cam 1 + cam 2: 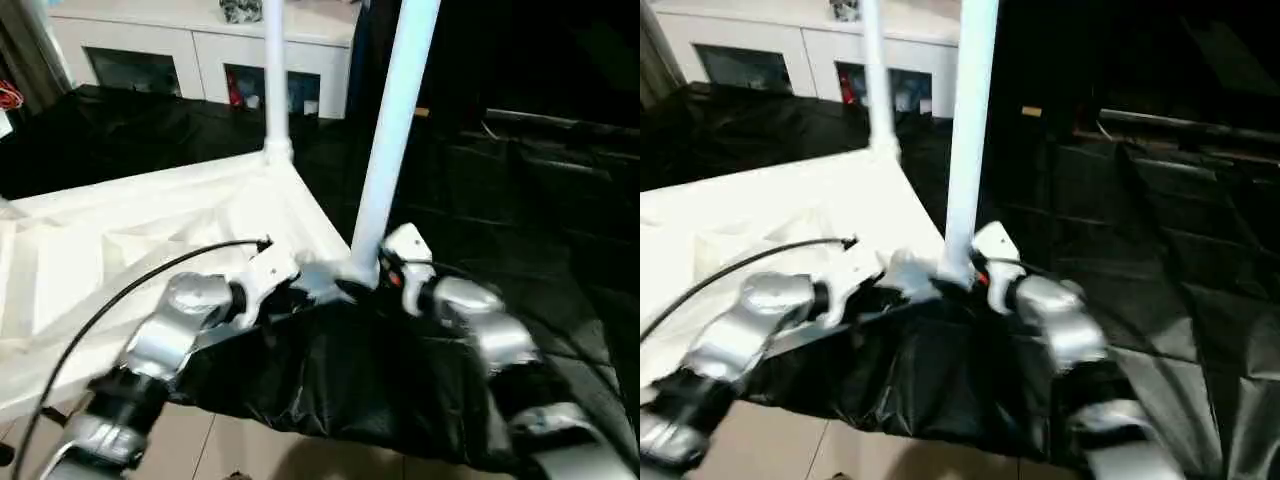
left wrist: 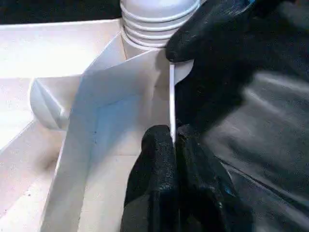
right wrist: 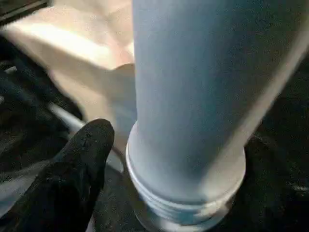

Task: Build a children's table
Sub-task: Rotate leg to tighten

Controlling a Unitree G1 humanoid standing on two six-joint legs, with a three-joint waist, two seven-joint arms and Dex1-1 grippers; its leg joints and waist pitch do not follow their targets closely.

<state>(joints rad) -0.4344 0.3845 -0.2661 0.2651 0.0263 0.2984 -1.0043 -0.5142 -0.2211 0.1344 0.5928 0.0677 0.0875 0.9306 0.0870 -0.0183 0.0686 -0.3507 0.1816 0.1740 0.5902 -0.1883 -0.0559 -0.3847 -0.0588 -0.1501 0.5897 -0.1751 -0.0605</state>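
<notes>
Tabletop (image 1: 150,250) lying upside down on black sheeting (image 1: 350,385), left tool (image 2: 173,145) pinching its thin rim wall shut, right tool (image 1: 385,272) standing open beside the near leg (image 1: 395,130) rising upright from its corner socket, far leg (image 1: 274,70) standing too.

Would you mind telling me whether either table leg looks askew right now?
Yes: the near leg leans rightward at the tabletop's near corner, with its threads still exposed, whereas the far leg stands straight.

no readable text, labels, brands or numbers on anything shown
</notes>
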